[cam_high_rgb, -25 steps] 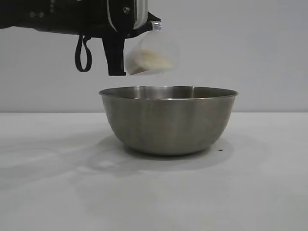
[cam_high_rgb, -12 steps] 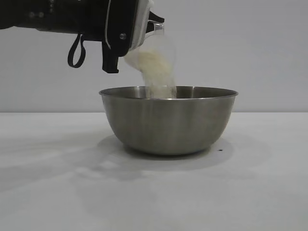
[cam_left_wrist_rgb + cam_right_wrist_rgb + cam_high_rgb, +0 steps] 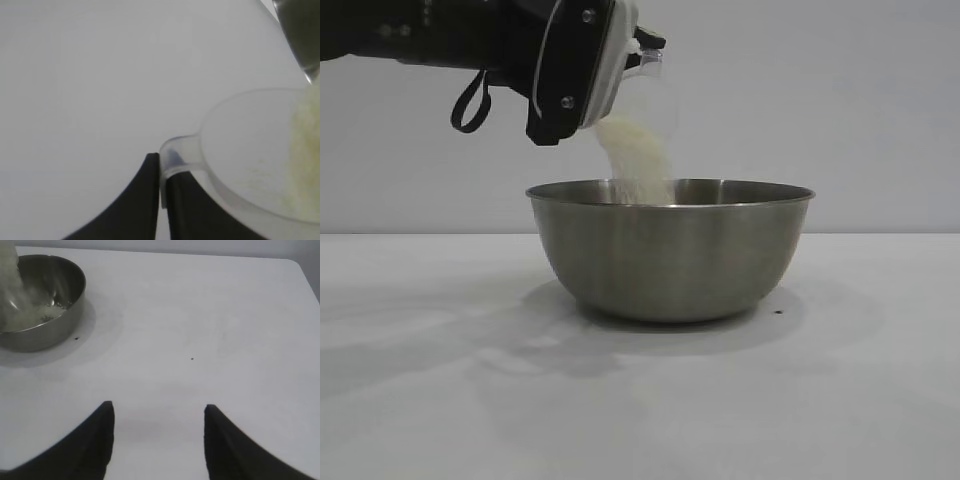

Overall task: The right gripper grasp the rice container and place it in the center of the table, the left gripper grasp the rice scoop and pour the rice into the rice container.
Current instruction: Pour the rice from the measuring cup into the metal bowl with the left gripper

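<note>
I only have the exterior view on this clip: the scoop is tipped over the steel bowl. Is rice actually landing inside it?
Observer: Yes. The right wrist view shows the rice piling on the floor of the rice container.
Operator: How is the scoop held? The arm hides it from me.
Observer: In the left wrist view the left gripper is shut on the handle of the rice scoop, one finger on each side.
Operator: Where is the right arm? It's out of my picture.
Observer: The right gripper hovers open and empty over bare table, well clear of the container.
</note>
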